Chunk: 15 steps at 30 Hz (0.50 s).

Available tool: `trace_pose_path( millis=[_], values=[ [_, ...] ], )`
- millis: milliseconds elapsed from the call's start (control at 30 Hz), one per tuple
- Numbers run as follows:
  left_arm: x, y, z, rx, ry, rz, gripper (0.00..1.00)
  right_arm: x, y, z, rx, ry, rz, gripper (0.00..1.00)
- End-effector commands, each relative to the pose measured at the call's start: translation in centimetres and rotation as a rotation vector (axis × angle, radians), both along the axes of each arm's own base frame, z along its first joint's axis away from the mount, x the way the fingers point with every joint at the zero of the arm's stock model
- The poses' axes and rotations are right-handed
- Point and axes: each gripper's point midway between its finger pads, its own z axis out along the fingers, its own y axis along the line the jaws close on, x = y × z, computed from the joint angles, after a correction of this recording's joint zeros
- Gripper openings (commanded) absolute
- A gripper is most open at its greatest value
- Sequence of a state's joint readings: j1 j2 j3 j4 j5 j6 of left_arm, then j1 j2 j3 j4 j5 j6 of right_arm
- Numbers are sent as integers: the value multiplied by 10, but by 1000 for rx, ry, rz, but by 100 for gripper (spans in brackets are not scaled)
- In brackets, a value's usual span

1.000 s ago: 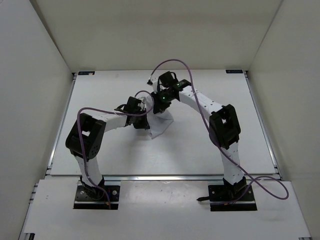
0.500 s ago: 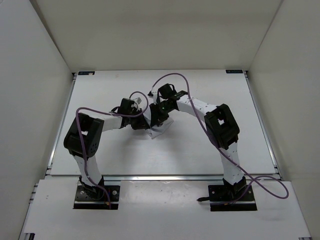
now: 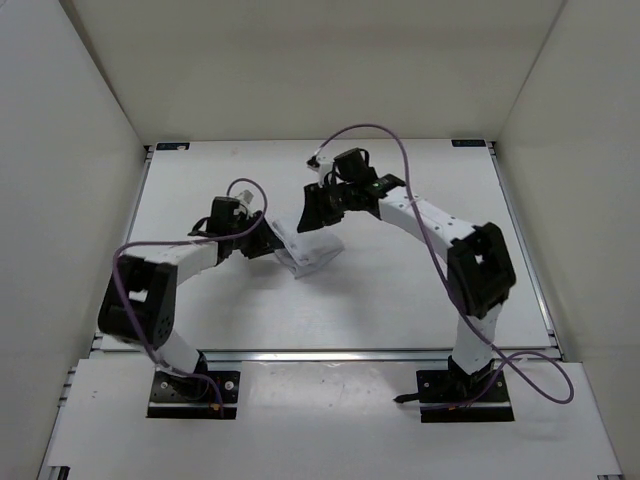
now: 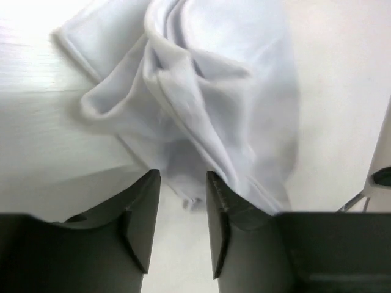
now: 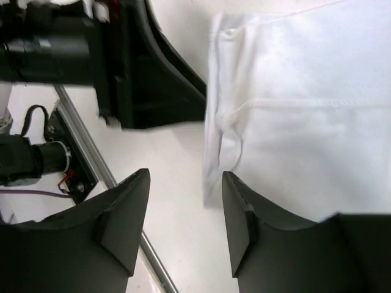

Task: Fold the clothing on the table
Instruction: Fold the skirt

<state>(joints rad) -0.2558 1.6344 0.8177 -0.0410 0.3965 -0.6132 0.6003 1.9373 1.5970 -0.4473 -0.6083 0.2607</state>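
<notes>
Right gripper gapes (empty) beside the hemmed clothing.

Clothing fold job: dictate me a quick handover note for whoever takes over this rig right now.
Grippers: the left gripper is open and empty, just short of the rumpled side of the clothing. The right gripper is open and empty, beside its hemmed edge.
Position: it lies mid table, between both grippers, held by neither.
Done: layers doubled over, but bunched.
Left: smooth it and finish the fold.
</notes>
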Motion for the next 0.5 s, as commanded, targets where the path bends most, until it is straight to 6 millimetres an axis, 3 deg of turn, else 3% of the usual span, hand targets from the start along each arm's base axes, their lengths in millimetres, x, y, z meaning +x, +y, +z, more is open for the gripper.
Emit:
trace_pose_path(
  millis=[0, 33, 67, 133, 200, 300, 367, 467],
  values=[
    [12, 22, 70, -27, -181, 86, 53, 17, -23, 41, 82, -129, -111, 29],
    [14, 25, 76, -12, -201, 100, 56, 18, -31, 32, 79, -108, -125, 22],
    [14, 28, 89, -8, -239, 104, 57, 16, -35, 20, 65, -78, -132, 2],
    [17, 33, 106, -6, -281, 121, 52, 12, -35, -2, 36, -40, -113, 0],
    [18, 22, 112, -20, -306, 90, 43, 4, -29, -22, 9, -8, -87, 0],
    [15, 2, 99, -29, -288, 61, 15, -3, -20, -52, -20, 23, -48, 0],
    [13, -4, 78, 6, -252, 56, 1, -9, -9, -68, -22, 63, -17, 0],
    [19, -6, 50, 55, -217, 65, 0, -21, 2, -89, -38, 108, 25, 0]
  ],
)
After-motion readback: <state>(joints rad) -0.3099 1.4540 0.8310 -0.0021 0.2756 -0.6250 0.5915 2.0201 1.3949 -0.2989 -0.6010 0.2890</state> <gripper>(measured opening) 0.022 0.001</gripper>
